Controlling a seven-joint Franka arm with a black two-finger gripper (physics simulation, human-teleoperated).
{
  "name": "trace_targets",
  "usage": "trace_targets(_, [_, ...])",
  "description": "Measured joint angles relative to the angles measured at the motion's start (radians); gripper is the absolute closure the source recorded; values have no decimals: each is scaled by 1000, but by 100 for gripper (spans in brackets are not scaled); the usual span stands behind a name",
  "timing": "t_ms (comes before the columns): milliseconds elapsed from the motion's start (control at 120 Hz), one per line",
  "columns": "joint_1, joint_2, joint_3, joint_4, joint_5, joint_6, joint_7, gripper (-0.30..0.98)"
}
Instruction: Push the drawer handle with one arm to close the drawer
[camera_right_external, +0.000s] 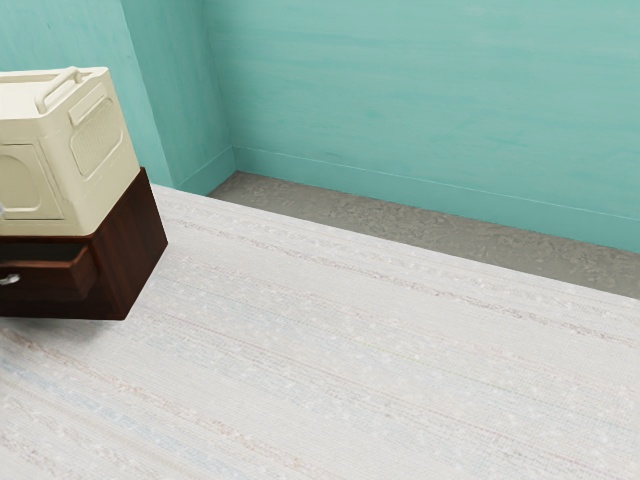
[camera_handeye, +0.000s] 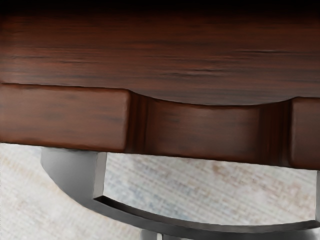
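Drawer (camera_right_external: 45, 295) left ajar; light, smooth sliding expected. Rigid, likely slippery handle (camera_handeye: 210, 231) best pushed squarely at mid-bow. Gripper (camera_handeye: 159, 236) state cannot be told.

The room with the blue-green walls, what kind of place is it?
Probably a pretend, computer-made room in a home: it has blue-green walls, a mottled gray floor and a dark wooden drawer cabinet.

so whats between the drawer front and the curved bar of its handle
Just an open gap: in the wrist view, the pale patterned surface shows through between the drawer front and the curved metal handle.
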Motion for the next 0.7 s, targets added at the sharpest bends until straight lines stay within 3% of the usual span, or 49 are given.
trace_targets(483, [44, 131, -51, 143, -1, 5, 19, 79])
trace_targets(700, [126, 180, -107, 203, 8, 16, 274, 78])
